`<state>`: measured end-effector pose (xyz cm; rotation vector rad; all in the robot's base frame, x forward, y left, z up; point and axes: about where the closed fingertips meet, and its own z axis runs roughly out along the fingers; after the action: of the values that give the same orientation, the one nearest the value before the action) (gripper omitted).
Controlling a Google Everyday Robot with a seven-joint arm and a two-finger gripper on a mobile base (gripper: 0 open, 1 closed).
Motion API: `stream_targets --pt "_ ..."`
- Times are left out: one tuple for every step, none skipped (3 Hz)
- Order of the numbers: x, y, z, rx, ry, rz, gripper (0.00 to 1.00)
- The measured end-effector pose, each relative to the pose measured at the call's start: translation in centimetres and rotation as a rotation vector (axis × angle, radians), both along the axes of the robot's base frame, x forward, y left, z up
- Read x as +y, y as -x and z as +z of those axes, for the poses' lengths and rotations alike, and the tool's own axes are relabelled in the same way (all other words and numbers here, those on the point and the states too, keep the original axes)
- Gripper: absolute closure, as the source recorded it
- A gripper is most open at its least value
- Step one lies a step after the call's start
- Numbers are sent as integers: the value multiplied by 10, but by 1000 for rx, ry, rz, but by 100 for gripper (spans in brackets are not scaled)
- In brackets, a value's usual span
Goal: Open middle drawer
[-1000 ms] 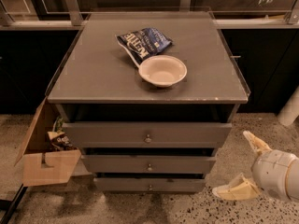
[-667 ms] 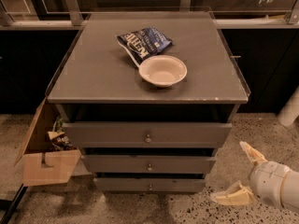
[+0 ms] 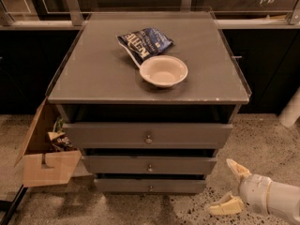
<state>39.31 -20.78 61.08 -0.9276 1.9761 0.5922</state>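
Three grey drawers sit stacked in the front of the desk (image 3: 93, 74), and mine is the middle drawer (image 3: 117, 165), between the taller top drawer (image 3: 108, 135) and the narrow bottom drawer (image 3: 122, 186). I judge it stiff, fairly light and running on slides, so a straight level pull should bring it out; its flat front gives no purchase, so the only hold is the small round knob (image 3: 150, 168) at its centre; smooth metal, likely slippery, wanting a firm pinch. My tool (image 3: 231, 187) hangs low at the desk's right, near the floor (image 3: 262, 139), well apart from that knob, fingers spread wide on nothing. Against a second ago it sits lower and a touch further left; the drawers have not budged; bowl (image 3: 163, 71) and chip bag (image 3: 145, 41) lie on top unmoved.
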Motion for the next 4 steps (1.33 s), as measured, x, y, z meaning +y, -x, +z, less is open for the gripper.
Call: stream_targets --pt "2 1 -8 13 -13 5 18" --pt "2 1 -8 13 -13 5 41" --pt "2 1 -8 13 -13 5 64" --pt "3 0 -8 13 -13 5 89"
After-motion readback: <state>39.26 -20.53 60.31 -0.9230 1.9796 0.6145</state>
